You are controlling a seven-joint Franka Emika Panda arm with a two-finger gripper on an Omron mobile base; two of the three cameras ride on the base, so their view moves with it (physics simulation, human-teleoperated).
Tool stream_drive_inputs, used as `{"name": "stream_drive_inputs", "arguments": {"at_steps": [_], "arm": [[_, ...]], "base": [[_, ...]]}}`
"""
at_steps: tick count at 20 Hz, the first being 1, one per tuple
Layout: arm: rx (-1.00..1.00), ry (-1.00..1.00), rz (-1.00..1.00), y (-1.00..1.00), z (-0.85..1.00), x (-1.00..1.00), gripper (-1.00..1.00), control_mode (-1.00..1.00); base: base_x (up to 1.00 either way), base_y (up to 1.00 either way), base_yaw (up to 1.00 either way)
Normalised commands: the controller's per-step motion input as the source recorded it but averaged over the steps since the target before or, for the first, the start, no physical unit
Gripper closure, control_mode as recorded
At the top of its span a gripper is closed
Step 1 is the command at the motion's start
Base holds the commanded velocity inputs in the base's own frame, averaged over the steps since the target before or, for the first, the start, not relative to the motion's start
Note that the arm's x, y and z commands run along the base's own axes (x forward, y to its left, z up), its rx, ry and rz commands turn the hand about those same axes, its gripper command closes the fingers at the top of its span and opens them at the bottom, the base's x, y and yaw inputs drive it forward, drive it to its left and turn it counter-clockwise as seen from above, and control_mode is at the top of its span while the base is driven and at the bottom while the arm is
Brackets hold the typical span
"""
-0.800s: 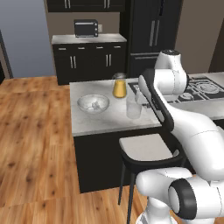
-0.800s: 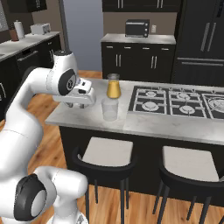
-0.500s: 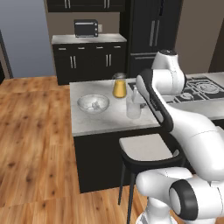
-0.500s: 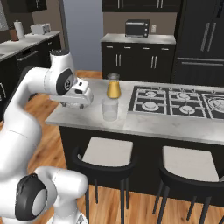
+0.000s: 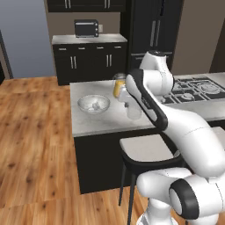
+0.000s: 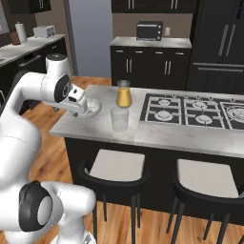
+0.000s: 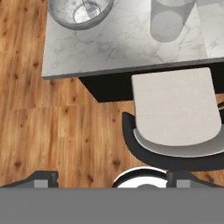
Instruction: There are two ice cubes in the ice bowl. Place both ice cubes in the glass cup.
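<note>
Ice cubes [image 5: 93, 106] show as faint whitish lumps inside the wide clear glass ice bowl [image 5: 93, 104], left of centre in the left base view; the white arm has swung closer over the plain clear glass cup [image 5: 133, 111]. In the right base view, arm and pincer cover much of the bowl; the cup stands before an orange-filled jar [image 6: 123, 94]. In the hand view, bowl upper left, cup upper right on the marble counter [image 7: 118, 48], a grey stool [image 7: 177, 109] below; the pincer [image 7: 111, 178] gapes wide, empty.

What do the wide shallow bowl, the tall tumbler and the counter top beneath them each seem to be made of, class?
The wide shallow clear bowl looks like glass, see-through with a greyish sheen. The tall clear tumbler also looks like colourless glass: the counter shows through it. The pale grey counter top seems to be polished marble or similar stone, judging by its faint veining.
</note>
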Motion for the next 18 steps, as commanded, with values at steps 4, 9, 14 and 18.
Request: {"name": "stream_drive_inputs", "arguments": {"at_steps": [4,9,14,18], "arm": [[0.02,0.00,-0.04,0.45,0.00,0.29,-1.00,-1.00],[0.00,0.02,-0.04,0.32,0.00,0.46,-1.00,-1.00],[-0.02,0.07,-0.02,0.10,0.00,0.48,-1.00,-1.00],[0.00,0.03,0.00,0.00,-0.01,0.48,-1.00,-1.00]], "base": [[0.00,0.00,0.00],[0.00,0.00,0.00],[0.00,0.00,0.00],[0.00,0.00,0.00]]}}
